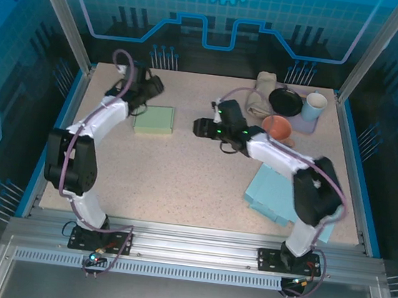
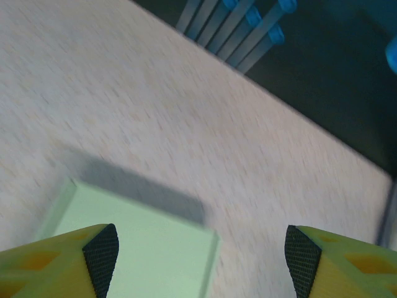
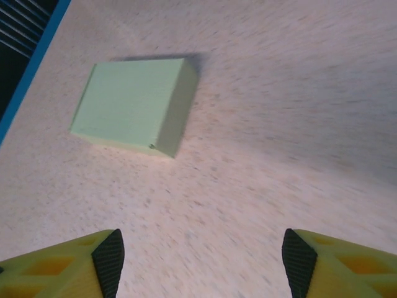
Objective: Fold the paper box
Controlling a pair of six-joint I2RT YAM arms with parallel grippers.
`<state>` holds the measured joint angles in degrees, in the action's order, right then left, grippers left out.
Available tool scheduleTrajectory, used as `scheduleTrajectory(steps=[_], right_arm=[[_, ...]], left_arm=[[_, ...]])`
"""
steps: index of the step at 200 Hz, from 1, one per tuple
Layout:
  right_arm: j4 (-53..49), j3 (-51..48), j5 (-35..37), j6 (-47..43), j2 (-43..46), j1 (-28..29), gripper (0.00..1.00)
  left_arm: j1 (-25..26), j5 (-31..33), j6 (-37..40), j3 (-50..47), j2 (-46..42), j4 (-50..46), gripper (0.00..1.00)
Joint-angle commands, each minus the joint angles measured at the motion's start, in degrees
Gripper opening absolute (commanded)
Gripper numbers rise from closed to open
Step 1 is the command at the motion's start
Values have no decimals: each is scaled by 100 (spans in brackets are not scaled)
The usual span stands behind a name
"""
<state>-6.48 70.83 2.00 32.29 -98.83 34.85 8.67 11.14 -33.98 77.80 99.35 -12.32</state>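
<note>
Table (image 1: 181, 183), speckled beige, arm bases bolted at its near edge. Near right: a stack of pale blue flat sheets (image 1: 274, 195), lying beside the right arm's lower links, partly hidden by them. Mid-table, right of centre: right gripper (image 1: 200, 127), facing left toward the box and apart from it; in its wrist view the right gripper (image 3: 201, 257) has its yellow fingers (image 3: 108, 257) spread wide, bare tabletop between them, nothing held. Left of centre, farther back: paper box (image 1: 154, 119), pale green, closed, rectangular, lying flat on the table – seen whole from the right wrist (image 3: 127, 105) with its shadow cast beyond it. Just beyond the box's far-left corner: left gripper (image 1: 151, 86); in its wrist view the left gripper (image 2: 201, 254) is likewise spread, one fingertip (image 2: 100, 251) over the box (image 2: 149, 248), whether touching cannot be told – the other over bare table. Far right corner, grouped close: terracotta bowl (image 1: 279, 128), lavender mat (image 1: 304, 123), black dish (image 1: 285, 101), beige cloth (image 1: 263, 91), light blue cup (image 1: 315, 105).
</note>
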Motion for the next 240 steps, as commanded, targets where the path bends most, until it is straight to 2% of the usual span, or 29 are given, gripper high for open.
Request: scheduleTrajectory(steps=[1, 15, 18, 20, 23, 36, 52, 61, 91, 113, 131, 171, 206, 240], right_arm=[[-971, -949, 1481, -132, 1143, 28, 74], [-1449, -1368, 2037, -7, 2023, 169, 83], [-1567, -1454, 2174, 25, 2209, 216, 89], [-1644, -1490, 2248, 54, 2326, 244, 97], [-1753, -1536, 2368, 83, 2498, 287, 99], [-2208, -1699, 2662, 170, 3250, 450, 100], [-2671, -1748, 2643, 243, 4149, 535, 100], [-2932, -1734, 2592, 107, 4606, 549, 100], [-3716, -1714, 3269, -385, 5756, 477, 100], [-3661, -2282, 3743, -510, 6455, 299, 100], [-3249, -2723, 3351, -465, 7049, 98, 100], [-3245, -2820, 3419, -57, 7386, -4, 100], [-3167, -2877, 3274, -73, 7370, -29, 100], [-3051, -2936, 3219, -125, 7361, -33, 100]], left_arm=[[769, -300, 189, -704, -298, 506, 74], [1234, -508, 180, -962, -329, 796, 74], [1331, -520, 181, -996, -324, 833, 74], [1405, -524, 185, -1019, -317, 853, 74], [1509, -532, 193, -1053, -307, 876, 74], [1955, -586, 239, -1105, -235, 855, 73], [2485, -574, 188, -1194, -149, 756, 73], [2765, -573, 122, -1338, -119, 833, 73], [3489, -773, -170, -1735, 83, 1094, 73], [3963, -699, -315, -1761, 248, 1076, 73], [4230, -647, -500, -1764, 304, 999, 72], [4721, -671, -858, -1964, 272, 1121, 71], [5014, -1203, -1159, -1803, 727, 1501, 69], [5175, -1155, -1249, -1521, 1057, 1636, 67]])
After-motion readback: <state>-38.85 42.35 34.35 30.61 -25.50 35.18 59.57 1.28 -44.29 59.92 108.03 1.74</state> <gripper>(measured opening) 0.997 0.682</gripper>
